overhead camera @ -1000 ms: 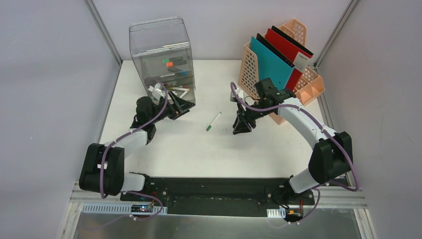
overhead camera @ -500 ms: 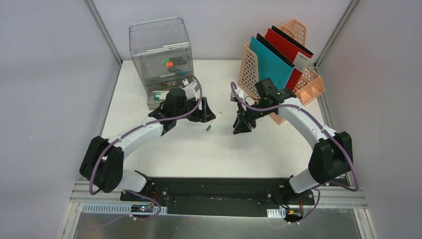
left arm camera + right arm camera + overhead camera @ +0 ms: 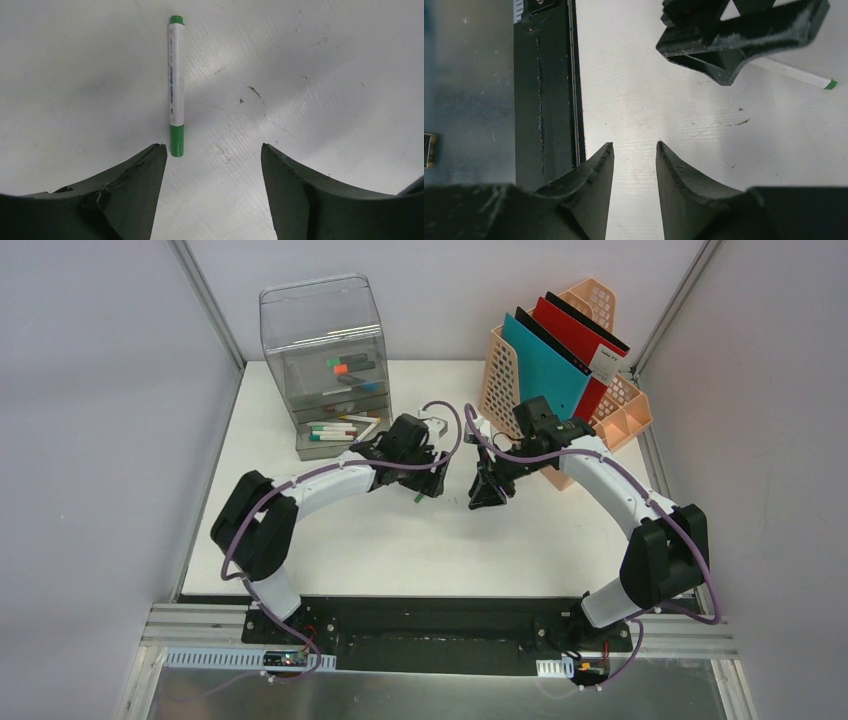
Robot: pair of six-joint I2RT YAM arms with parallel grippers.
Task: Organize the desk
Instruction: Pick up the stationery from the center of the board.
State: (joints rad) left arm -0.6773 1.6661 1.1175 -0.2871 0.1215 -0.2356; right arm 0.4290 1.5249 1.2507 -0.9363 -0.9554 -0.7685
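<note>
As the left claw hangs open over the white desk, a green marker lies just ahead.

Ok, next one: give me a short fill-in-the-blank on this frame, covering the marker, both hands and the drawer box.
1. The marker lying on the desk is white with a ___ cap.
2. The left hand, just short of the marker, is ___ and grips nothing.
3. The right hand holds ___.
4. The clear drawer box stands at the desk's back ___ corner.

Missing words: green; open; nothing; left
</note>
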